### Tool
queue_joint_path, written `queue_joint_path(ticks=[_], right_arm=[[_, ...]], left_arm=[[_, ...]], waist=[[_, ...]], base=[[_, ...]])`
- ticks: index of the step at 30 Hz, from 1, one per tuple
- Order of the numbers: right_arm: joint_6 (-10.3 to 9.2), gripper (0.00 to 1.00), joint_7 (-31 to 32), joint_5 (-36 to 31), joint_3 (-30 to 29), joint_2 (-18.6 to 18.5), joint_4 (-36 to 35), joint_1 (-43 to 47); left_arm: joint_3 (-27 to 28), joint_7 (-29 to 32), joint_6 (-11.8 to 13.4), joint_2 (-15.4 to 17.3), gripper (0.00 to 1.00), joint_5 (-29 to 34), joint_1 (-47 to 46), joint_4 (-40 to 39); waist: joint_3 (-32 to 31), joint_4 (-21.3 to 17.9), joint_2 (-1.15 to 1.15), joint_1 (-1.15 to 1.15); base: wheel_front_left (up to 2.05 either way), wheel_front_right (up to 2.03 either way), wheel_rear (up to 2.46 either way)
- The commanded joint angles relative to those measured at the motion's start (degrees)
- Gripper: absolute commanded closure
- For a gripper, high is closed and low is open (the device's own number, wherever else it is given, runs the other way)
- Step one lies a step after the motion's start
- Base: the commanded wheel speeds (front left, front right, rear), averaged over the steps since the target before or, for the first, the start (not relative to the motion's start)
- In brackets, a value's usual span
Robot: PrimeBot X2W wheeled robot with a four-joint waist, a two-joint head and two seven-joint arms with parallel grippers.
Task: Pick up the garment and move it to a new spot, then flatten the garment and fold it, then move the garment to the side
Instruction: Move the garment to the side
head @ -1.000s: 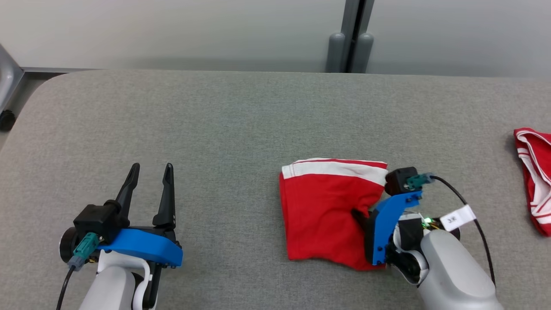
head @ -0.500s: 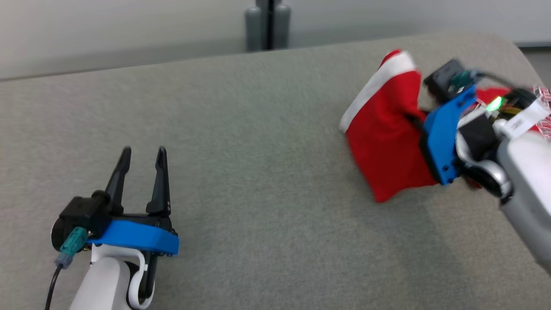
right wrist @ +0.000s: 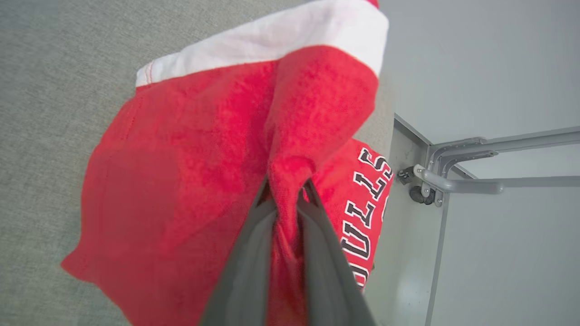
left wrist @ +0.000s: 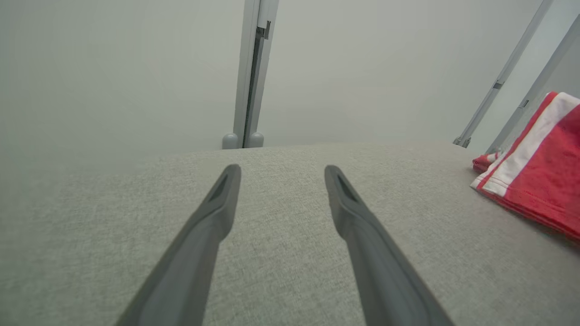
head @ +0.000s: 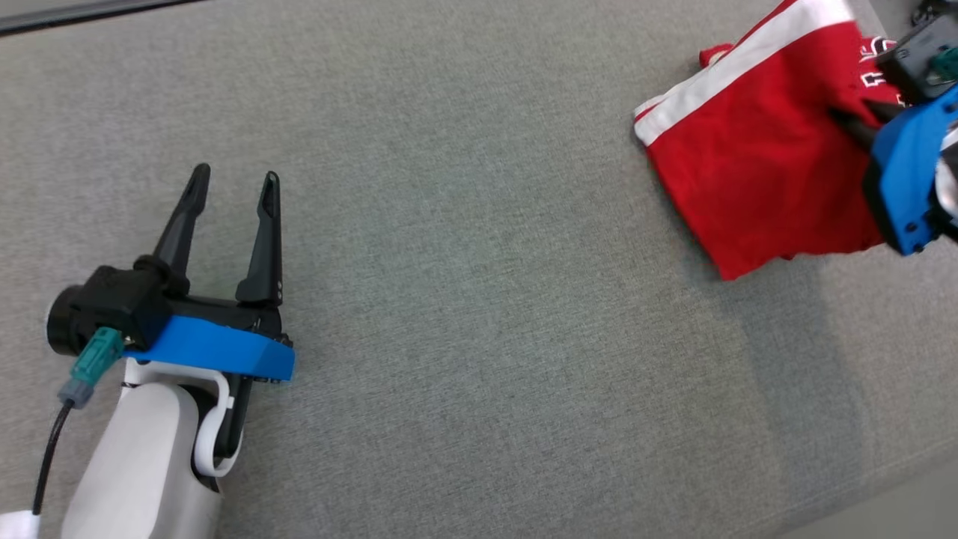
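**Table, garment and both grippers.** A grey cloth-covered table (head: 479, 299) spans the head view. Its far edge crosses the upper left corner and its near edge cuts the lower right corner.

- **Garment:** The red garment (head: 756, 172), with a white band along one side, hangs from the right gripper over the far right of the table, close to the right edge.
- **Right gripper:** The right gripper (right wrist: 287, 183) has its jaws pressed nearly together, pinching a bunched fold of the garment.
- **Table edge:** A lettered cloth (right wrist: 364, 213), also red, lies partly beneath the garment at the table's edge. A grey metal frame (right wrist: 453, 183) stands just beyond that edge.
- **Left gripper:** The left gripper (head: 236, 174) sits at the near left with its jaws spread and nothing between them, well apart from the garment.
- **Open room:** A broad stretch of bare table separates the two grippers.
- **Background:** Past the far edge, the left wrist view shows a pale wall (left wrist: 113, 68) and an upright grey post (left wrist: 251, 72).
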Motion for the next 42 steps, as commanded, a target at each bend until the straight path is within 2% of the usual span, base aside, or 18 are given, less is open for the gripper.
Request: queue_joint_path(ticks=[1,4,11,12,13,14,19,26,32,37,42], right_arm=[[-0.05,1.00,-1.91,-0.10,0.03,-0.88,1.64,-1.52],[-0.06,1.00,-6.69,-1.12,-1.70,-0.53,6.74,-2.51],[-0.04,0.98,-15.96,-3.54,-8.25,4.78,20.96,-1.67],[-0.05,0.82,-16.76,-3.92,-9.15,5.63,22.98,-1.53],[-0.05,0.53,-17.54,-4.43,-9.98,6.66,24.85,-1.42],[-0.04,0.00,-18.29,-5.20,-10.75,7.53,26.59,-1.46],[-0.04,0.00,-22.77,-7.99,-15.07,11.26,33.90,-1.35],[-0.04,0.00,-34.09,-9.44,-19.03,14.96,35.22,1.28],[-0.04,0.00,-41.85,-7.74,-20.39,17.50,27.72,9.52],[-0.04,0.00,-43.09,-6.67,-25.10,19.53,16.86,21.09],[-0.04,0.00,-42.82,-9.66,-31.64,22.89,6.95,33.66]], left_arm=[[-0.19,0.53,-0.14,0.78,0.00,0.55,-1.07,-0.83],[-0.41,1.98,-0.09,1.98,0.00,1.01,-1.81,-2.63],[-0.91,5.33,-0.01,4.16,0.00,1.86,-2.89,-6.57],[-0.93,5.60,0.05,4.41,0.00,1.88,-2.92,-7.09],[-0.96,5.94,0.11,4.70,0.00,1.98,-2.84,-7.45],[-0.96,6.21,0.24,4.83,0.00,1.97,-2.69,-7.82],[-1.14,6.58,0.66,4.82,0.00,1.39,-1.46,-8.22],[-0.93,3.35,1.41,2.78,0.00,-0.17,1.10,-5.15],[-0.50,-0.22,2.30,0.51,0.00,-2.06,5.48,-0.56],[0.14,-2.23,2.86,-1.09,0.00,-3.18,9.35,2.77],[1.02,-3.17,2.80,-2.07,0.00,-4.15,12.60,5.53]], waist=[[1.02,-0.39,0.00,-0.01],[2.93,-1.23,0.00,-0.01],[5.98,-1.74,0.00,-0.01],[6.19,-1.74,0.00,-0.01],[6.29,-1.74,0.00,-0.01],[6.32,-1.73,0.00,-0.01],[4.90,-1.24,0.00,-0.01],[-1.44,1.18,0.00,-0.01],[-9.09,4.96,0.00,-0.01],[-15.07,8.88,0.00,-0.01],[-20.25,12.70,0.00,-0.01]], base=[[0.00,0.00,0.00],[0.00,0.00,0.00],[0.00,0.00,0.00],[0.00,0.00,0.00],[0.00,0.00,0.00],[0.00,0.00,0.00],[0.00,0.00,0.00],[0.00,0.00,0.00],[0.00,0.00,0.00],[0.00,0.00,0.00],[0.00,0.00,0.00]])
